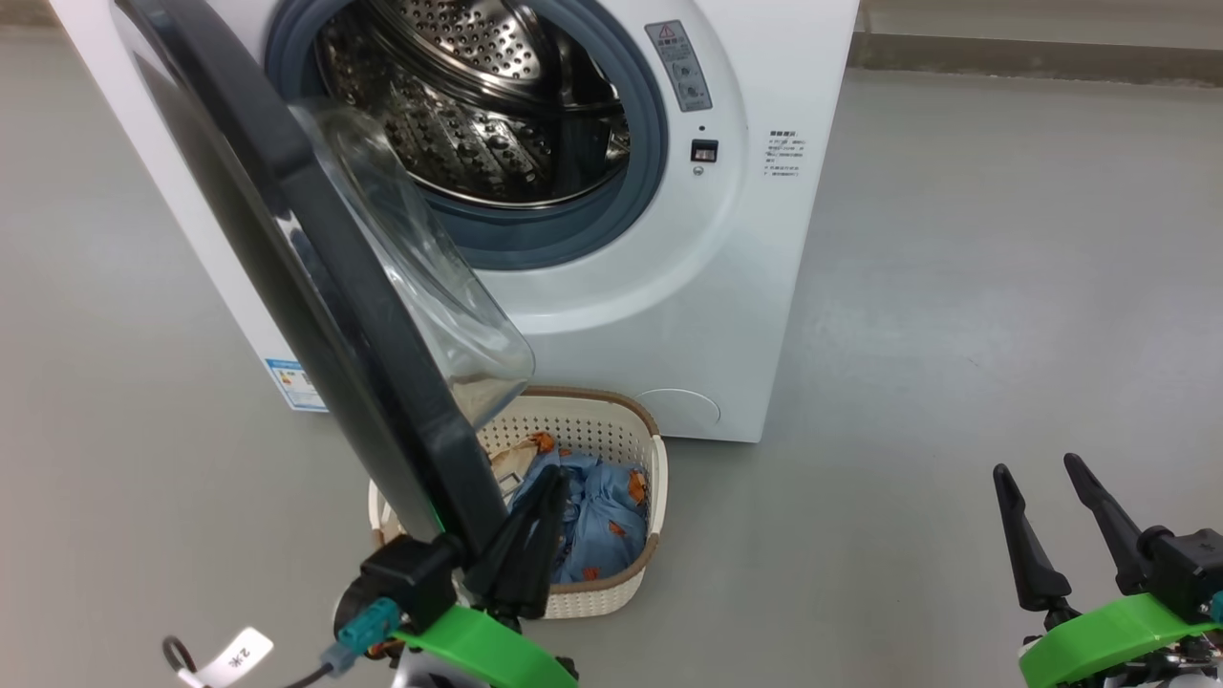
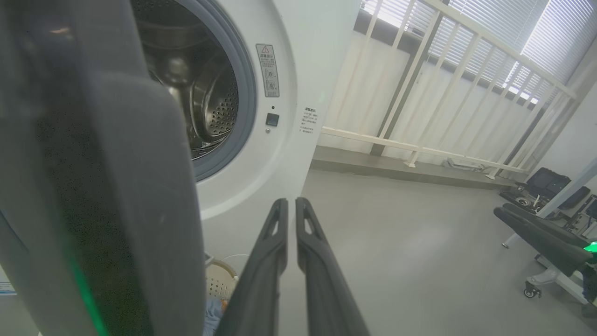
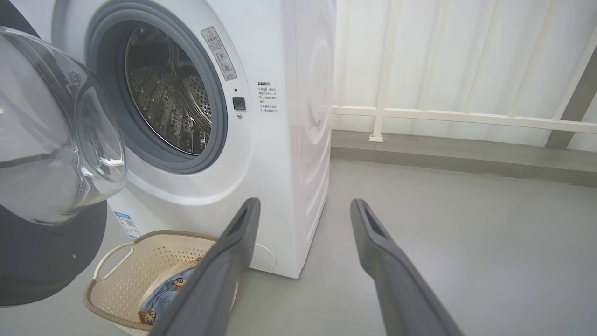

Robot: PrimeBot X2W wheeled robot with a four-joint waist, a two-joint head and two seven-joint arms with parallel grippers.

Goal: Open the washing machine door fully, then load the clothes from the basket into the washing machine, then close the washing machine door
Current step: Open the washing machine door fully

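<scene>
The white washing machine [image 1: 726, 287] stands with its steel drum [image 1: 478, 105] exposed. The washing machine door [image 1: 315, 287] hangs swung out towards me, black rim edge-on and glass bowl [image 3: 56, 140] facing the drum. Below the door sits the basket [image 1: 611, 430], holding the clothes [image 1: 597, 521], which are light blue with orange prints. My left gripper [image 1: 547, 483] is shut on nothing, its fingers right beside the inner side of the door's lower rim [image 2: 116, 186], above the basket. My right gripper [image 1: 1037, 468] is open and empty over the floor, far to the right.
Bare grey floor [image 1: 955, 334] spreads right of the machine. A low step [image 3: 443, 154] and a white railing [image 2: 419, 93] run behind it. Dark equipment on wheels [image 2: 545, 186] stands far off. A cable with a white tag [image 1: 234, 655] hangs by my left wrist.
</scene>
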